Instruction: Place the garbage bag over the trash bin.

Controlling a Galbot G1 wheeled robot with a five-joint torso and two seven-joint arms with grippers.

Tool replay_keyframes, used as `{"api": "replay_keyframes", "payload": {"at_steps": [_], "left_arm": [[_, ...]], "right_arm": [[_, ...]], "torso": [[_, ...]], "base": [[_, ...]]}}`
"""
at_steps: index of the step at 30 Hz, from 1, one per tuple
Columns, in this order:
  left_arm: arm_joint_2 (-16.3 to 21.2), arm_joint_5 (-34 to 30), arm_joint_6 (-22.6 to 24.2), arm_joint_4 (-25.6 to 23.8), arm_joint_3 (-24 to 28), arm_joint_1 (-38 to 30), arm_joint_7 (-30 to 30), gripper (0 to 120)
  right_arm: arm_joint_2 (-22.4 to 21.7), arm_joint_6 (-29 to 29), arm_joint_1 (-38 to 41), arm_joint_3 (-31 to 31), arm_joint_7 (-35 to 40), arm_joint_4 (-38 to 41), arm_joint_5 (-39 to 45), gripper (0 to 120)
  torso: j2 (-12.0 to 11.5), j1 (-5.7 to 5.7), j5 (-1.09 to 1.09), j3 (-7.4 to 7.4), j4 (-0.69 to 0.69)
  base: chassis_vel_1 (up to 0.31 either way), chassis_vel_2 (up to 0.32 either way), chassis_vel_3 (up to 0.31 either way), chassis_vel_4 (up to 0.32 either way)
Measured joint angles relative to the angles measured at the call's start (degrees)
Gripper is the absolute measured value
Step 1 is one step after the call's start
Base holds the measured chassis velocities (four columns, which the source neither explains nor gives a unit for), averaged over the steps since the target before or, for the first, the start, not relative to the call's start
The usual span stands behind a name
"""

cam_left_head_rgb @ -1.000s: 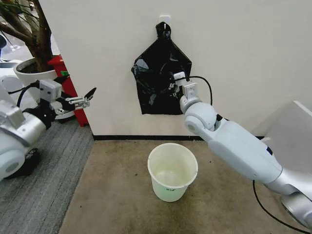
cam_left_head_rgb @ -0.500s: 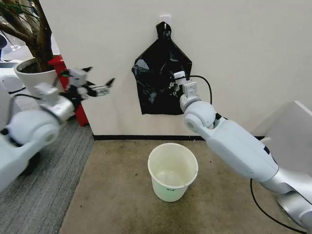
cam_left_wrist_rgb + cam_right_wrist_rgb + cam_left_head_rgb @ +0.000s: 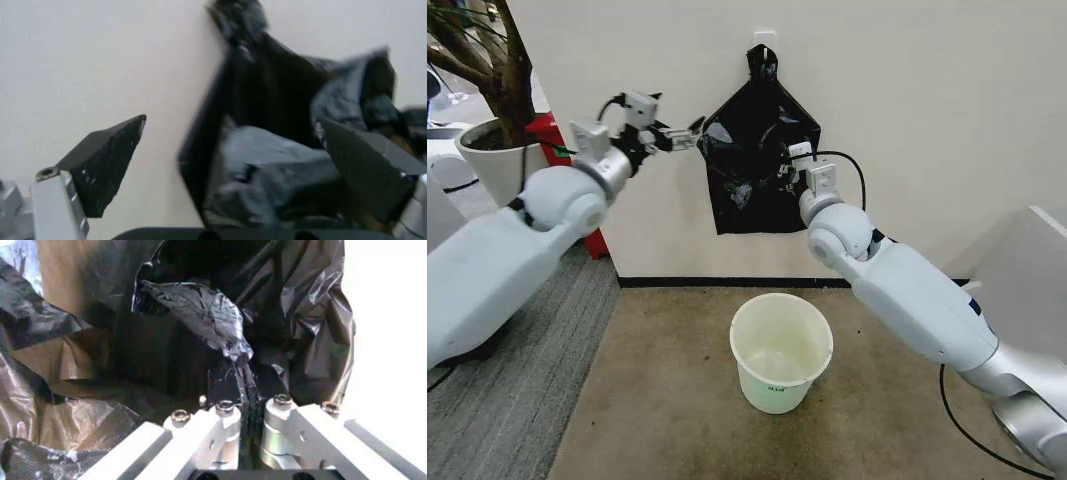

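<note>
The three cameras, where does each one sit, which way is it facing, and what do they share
Head view: on the robot's head, facing forward and down at the wall, the hanging black bag bundle and the trash bin; both arms show.
Left wrist view: on the left arm, facing the bundle; the open left gripper frames it.
Right wrist view: on the right arm, close against the black plastic; the right gripper is shut on it.
Shared: all three show the bundle.

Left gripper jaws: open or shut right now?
Open. The left gripper has its jaws spread wide, one to each side of the black bag bundle's edge.
</note>
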Motion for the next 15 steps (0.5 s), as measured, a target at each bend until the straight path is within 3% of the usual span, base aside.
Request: {"api": "replay_keyframes", "payload": {"at_steps": [4, 15], "left_arm": [[-0.3, 4.8, 0.8, 0.5, 3.1, -1.5, 3.8, 100], [-0.8, 11.1, 4.2, 2.0, 5.3, -3.0, 5.9, 100]], "right_arm": [[0.0, 0.2, -0.5, 0.3, -0.3, 0.1, -0.3, 0], [-0.3, 0.9, -1.8, 1.0, -1.0, 0.3, -0.7, 0]], "torso": [[0.0, 0.00, 0.00, 0.00, 0.01], [0.0, -0.01, 0.00, -0.01, 0.01]], "base": [[0.000, 0.000, 0.000, 0.000], [0.000, 0.000, 0.000, 0.000]]}}
